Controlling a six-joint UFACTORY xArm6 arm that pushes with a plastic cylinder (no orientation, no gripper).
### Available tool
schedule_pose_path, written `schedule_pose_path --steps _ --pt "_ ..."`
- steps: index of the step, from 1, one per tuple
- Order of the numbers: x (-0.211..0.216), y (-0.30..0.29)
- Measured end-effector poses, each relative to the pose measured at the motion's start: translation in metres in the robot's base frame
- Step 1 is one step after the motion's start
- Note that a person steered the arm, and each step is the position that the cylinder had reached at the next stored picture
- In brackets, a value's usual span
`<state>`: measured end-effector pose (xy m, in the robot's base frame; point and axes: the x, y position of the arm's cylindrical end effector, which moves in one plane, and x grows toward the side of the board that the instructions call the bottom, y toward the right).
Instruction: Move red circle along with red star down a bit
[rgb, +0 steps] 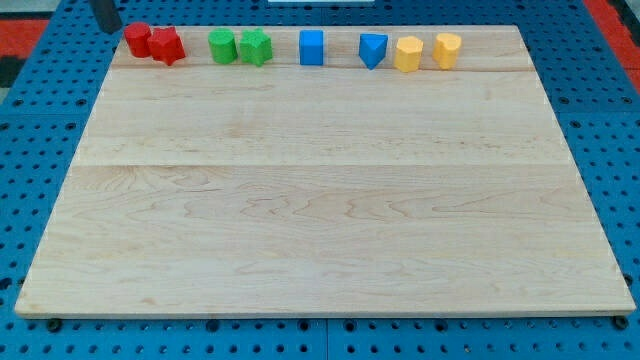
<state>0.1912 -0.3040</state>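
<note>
The red circle (137, 39) sits at the view's top left corner of the wooden board (320, 200). The red star (167, 45) touches it on its right side. My tip (107, 27) shows as a dark rod at the view's top left edge, just left of and above the red circle, a small gap apart from it.
Along the board's top edge, left to right, stand a green circle (222, 45), a green star (256, 47), a blue cube (312, 47), a blue triangle-like block (372, 50), a yellow block (408, 54) and another yellow block (447, 50). Blue pegboard surrounds the board.
</note>
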Motion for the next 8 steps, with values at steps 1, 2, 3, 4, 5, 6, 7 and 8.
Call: schedule_pose_path --steps 1,2,3,4,5,6,7,8 --pt "0.0 0.001" --pt "0.002 0.005" --pt "0.004 0.015" --pt "0.004 0.02" --pt "0.004 0.04" --pt "0.013 0.057" --pt "0.022 0.051" --pt "0.023 0.025"
